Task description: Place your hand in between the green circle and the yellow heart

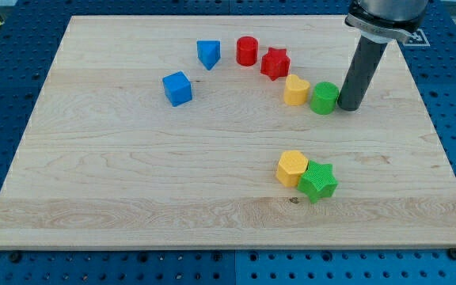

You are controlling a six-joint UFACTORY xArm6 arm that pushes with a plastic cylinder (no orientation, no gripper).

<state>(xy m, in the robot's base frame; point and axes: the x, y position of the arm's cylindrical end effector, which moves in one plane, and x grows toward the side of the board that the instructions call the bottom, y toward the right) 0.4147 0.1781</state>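
1. The green circle, a ribbed green plastic cylinder block (pixel 324 97), sits on the pale wooden table (pixel 133 174) toward the view's upper right. The yellow heart, a ribbed yellow plastic heart-shaped block (pixel 295 90), lies just to its left, and the two look touching or nearly so.
2. The arm has no end effector that spreads or pinches; it ends in a plain dark rod. The rod's tip (pixel 348 108) rests on the table just right of the green circle, apparently against its side.
3. The tip is therefore on the wrong side: the target gap lies left of the green circle, and that gap is almost shut.
4. Judged from this layout, a good approach would circle round the pair and enter from the view's top or bottom along the seam between them, wedging the blocks apart gently.
5. Pushing further leftward from here would likely only press the circle harder against the heart.
6. The red star block (pixel 275 62) stands near the heart's upper left, so an entry from the top should steer clear of it.
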